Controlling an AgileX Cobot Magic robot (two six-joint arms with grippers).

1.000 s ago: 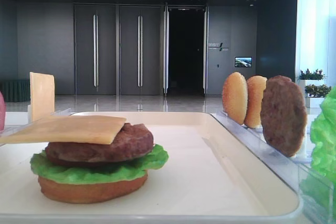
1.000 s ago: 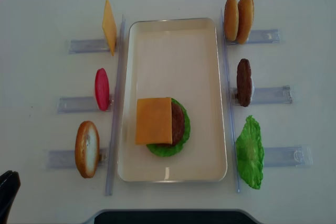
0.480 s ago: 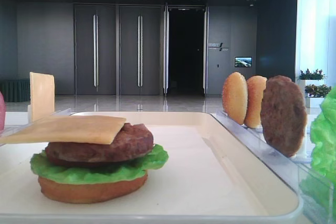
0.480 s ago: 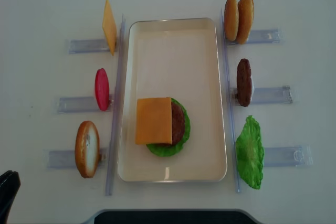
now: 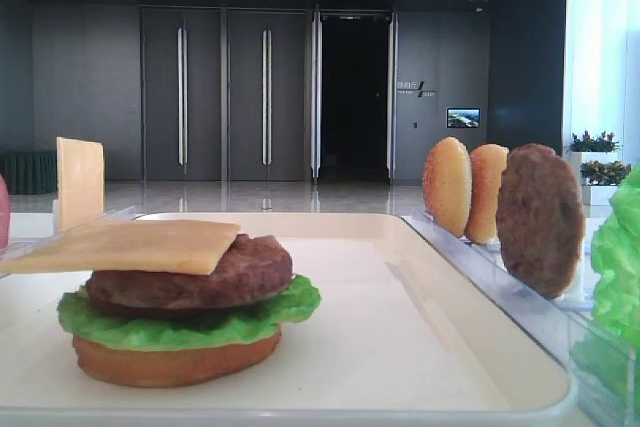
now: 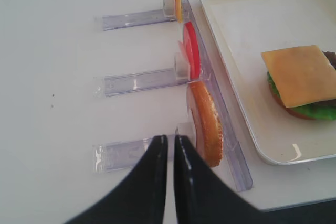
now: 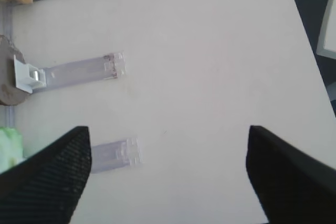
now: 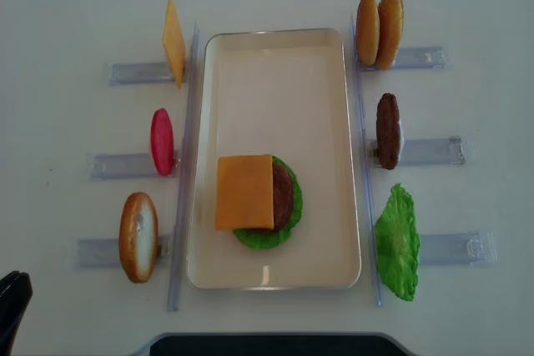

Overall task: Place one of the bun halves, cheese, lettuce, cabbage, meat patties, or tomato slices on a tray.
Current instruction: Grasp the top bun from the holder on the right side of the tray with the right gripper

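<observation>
On the cream tray (image 8: 275, 64) sits a stack: orange-brown bun bottom (image 5: 175, 362), lettuce (image 5: 190, 322), meat patty (image 5: 200, 277) and a cheese slice (image 8: 244, 192) on top. On edge in clear holders stand two bun halves (image 8: 379, 29), a patty (image 8: 387, 130) and lettuce (image 8: 397, 242) to the right of the tray. To its left stand cheese (image 8: 173, 42), a red tomato slice (image 8: 162, 141) and a bun half (image 8: 138, 236). My left gripper (image 6: 170, 139) is shut and empty, just left of that bun (image 6: 206, 123). My right gripper (image 7: 165, 129) is wide open over bare table.
Clear plastic holders (image 8: 430, 151) stick out on both sides of the tray, with long clear rails (image 8: 182, 164) along its edges. In the right wrist view the holder ends (image 7: 113, 153) lie to the left and the table's edge (image 7: 307, 35) to the right.
</observation>
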